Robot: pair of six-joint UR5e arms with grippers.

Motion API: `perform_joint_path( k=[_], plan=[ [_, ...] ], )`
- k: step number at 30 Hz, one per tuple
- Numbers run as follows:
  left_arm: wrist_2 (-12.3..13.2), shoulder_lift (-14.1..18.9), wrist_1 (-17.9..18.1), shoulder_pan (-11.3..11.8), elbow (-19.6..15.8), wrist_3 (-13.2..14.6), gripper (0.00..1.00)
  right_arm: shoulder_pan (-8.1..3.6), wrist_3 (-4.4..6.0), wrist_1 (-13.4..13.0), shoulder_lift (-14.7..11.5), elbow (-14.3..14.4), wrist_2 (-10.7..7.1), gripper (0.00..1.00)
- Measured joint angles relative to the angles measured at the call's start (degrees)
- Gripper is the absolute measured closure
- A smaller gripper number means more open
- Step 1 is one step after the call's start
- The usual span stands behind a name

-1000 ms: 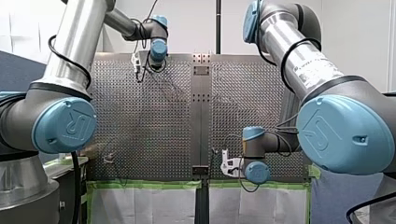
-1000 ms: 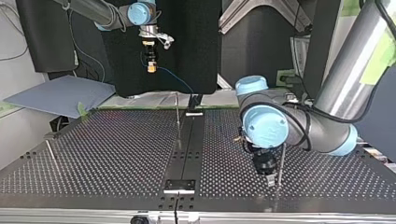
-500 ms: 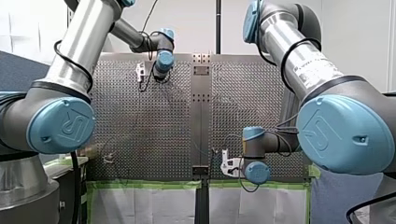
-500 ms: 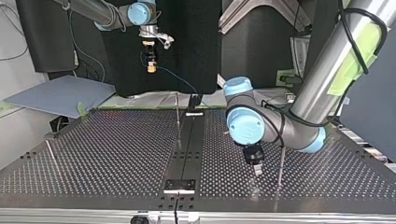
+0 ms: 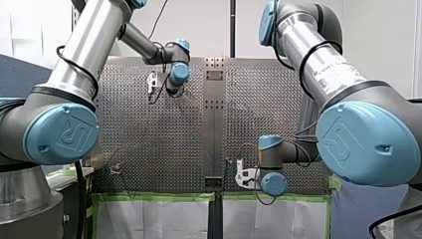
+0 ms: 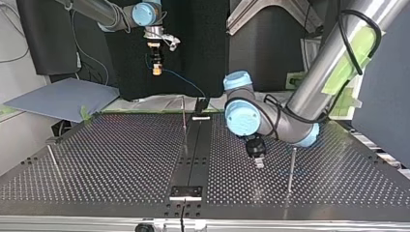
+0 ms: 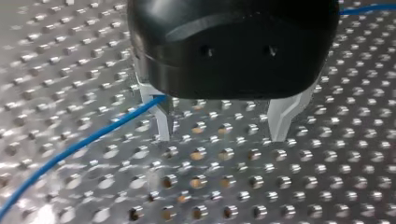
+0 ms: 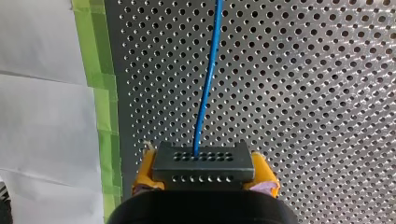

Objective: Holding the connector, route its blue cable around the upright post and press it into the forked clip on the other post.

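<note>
My right gripper is shut with its yellow pads on the black connector, and the blue cable runs straight ahead of it over the perforated plate. In the top view my right gripper holds the connector high at the back, the cable sagging toward the table's middle. My left gripper hangs open just above the plate, with the cable passing beside one finger. In the top view my left gripper is between a thin middle post and a post at the right.
A third thin post stands near the top view's left edge. A dark central rail splits the perforated table. A grey sheet lies off the table at the back left. Green tape lines the table's edge under my right gripper.
My left arm has swung toward the top view's left, carrying its open gripper away from the right post toward the middle. My right arm with the connector has stayed put.
</note>
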Motion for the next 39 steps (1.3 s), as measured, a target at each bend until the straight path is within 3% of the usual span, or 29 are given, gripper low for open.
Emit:
perform_joint_path(
  k=[14,29,39],
  plan=[
    [0.1,-0.7,6.1,-0.5,-6.8,3.0,0.0,0.0,-0.05,0.4,0.0,0.0,0.0,1.0],
    [0.5,-4.7,8.1,-1.5,-7.6,5.1,0.0,0.0,-0.03,0.3,0.0,0.0,0.0,1.0],
    [0.3,-5.3,9.5,-1.8,-9.7,5.7,0.0,0.0,0.0,0.2,0.0,0.0,0.0,1.0]
  ],
)
